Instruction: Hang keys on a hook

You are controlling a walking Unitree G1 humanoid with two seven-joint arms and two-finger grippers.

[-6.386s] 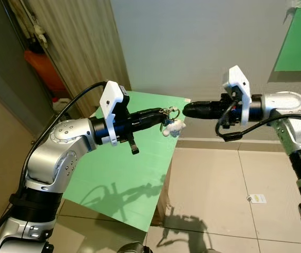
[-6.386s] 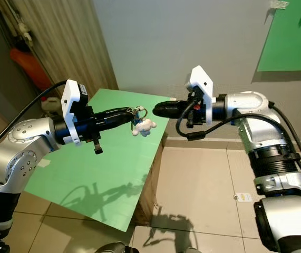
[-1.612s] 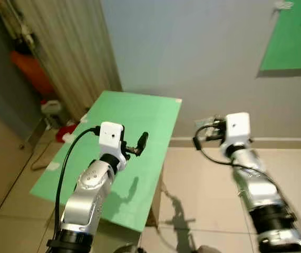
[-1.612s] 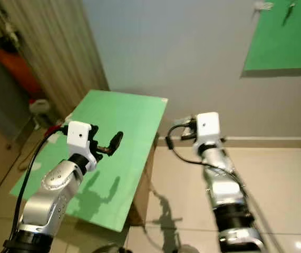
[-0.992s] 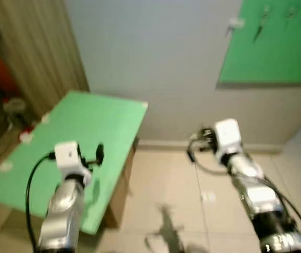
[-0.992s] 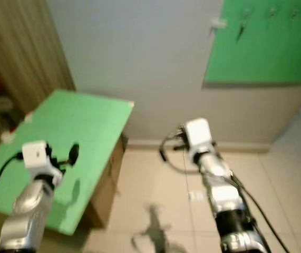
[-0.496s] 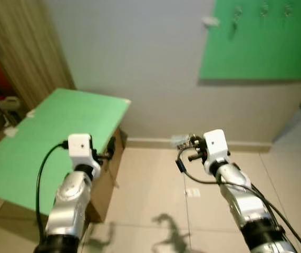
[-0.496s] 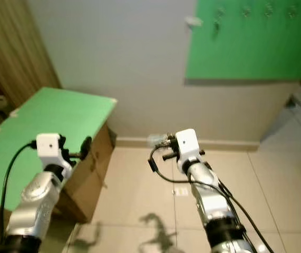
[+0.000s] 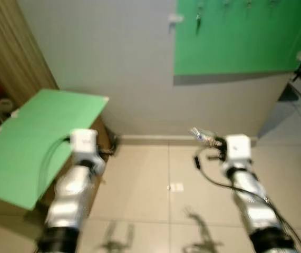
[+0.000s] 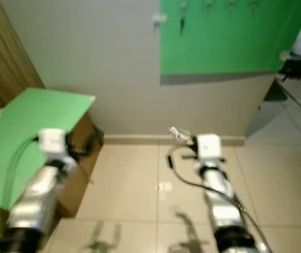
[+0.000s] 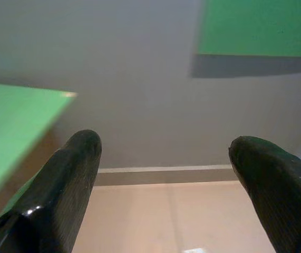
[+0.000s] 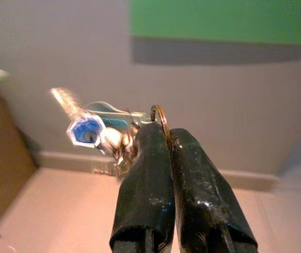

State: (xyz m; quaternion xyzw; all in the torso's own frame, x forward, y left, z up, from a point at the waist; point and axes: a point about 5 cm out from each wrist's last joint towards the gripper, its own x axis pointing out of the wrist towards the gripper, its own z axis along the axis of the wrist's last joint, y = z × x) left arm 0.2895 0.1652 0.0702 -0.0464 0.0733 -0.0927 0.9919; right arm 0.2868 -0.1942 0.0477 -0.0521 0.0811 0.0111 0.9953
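A flat green-topped table point(image 9: 39, 113) stands at the far left on a brown box-like base. Beside it the left gripper point(image 11: 166, 158) is raised over glossy beige floor tiles point(image 9: 145, 179), its rounded black fingers point(image 11: 60, 184) spread wide with nothing between them. Right of centre the right gripper point(image 12: 164, 138) pinches the keys point(image 12: 95, 129) by their thin metal ring (fingers pressed together). Above, a matte green wall panel point(image 9: 234, 37) carries small hooks point(image 9: 197, 16).

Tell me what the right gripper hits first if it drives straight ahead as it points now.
Probably the bare grey wall below the green board; the right gripper, shut on the keys, points there. Nothing stands between, though depth is unclear.
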